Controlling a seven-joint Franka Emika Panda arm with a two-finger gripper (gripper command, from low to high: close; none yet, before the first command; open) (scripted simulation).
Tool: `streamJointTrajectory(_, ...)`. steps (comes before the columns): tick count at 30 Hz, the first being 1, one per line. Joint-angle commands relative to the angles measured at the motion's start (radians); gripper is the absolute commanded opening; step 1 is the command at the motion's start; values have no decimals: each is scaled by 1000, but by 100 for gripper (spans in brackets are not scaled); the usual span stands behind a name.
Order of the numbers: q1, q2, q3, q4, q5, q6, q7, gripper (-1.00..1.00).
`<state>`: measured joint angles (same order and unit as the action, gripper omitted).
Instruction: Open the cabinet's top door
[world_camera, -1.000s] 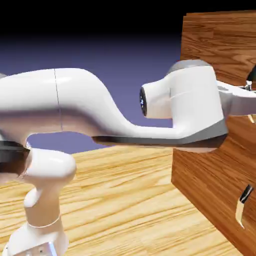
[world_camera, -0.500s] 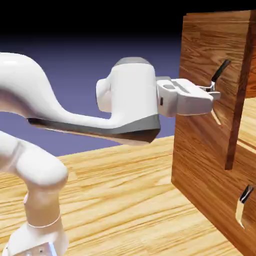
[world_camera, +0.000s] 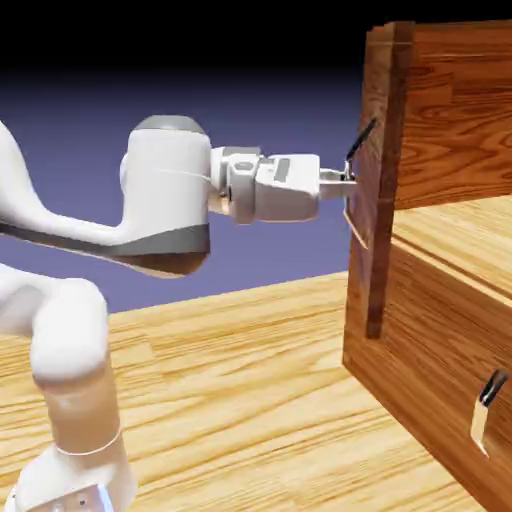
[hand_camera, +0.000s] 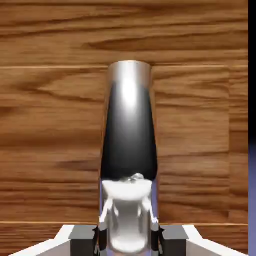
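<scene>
The reddish-brown cabinet (world_camera: 440, 360) stands at the exterior view's right. Its top door (world_camera: 378, 200) is swung wide out and shows nearly edge-on. A black-and-cream handle (world_camera: 360, 145) sticks out of the door toward the arm. My gripper (world_camera: 345, 180) reaches in level from the left and is shut on this handle. In the hand view the dark, shiny handle (hand_camera: 129, 130) rises between my two grey fingertips (hand_camera: 85, 235), and the gripper (hand_camera: 129, 237) clamps its pale lower end. The door's wood grain (hand_camera: 50, 125) fills the view behind it.
The lower panel carries its own small cream-and-black handle (world_camera: 485, 410) near the bottom right. The white arm's elbow (world_camera: 165, 190) hangs left of the door, above the yellowish wood table (world_camera: 230, 380). The cabinet's inner shelf (world_camera: 460, 235) shows behind the opened door.
The arm has drawn back to the left with the handle in its grip. The top door has swung out from barely ajar to nearly edge-on.
</scene>
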<state>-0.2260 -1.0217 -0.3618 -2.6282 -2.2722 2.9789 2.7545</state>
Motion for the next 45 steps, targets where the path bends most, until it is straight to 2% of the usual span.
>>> streamJointTrajectory(1,-36,-16,28,-17,32,5,-11,-100)
streamJointTrajectory(13,-459,-199,298,-159,428,186,-185,-100)
streamJointTrajectory(19,-454,-274,305,-238,685,150,-436,-100)
streamJointTrajectory(26,-285,-456,342,-340,976,-108,-703,-100)
streamJointTrajectory(33,-129,-643,517,-384,1214,-412,-813,-100)
streamJointTrajectory(45,19,-741,949,-281,1562,-887,-845,-100)
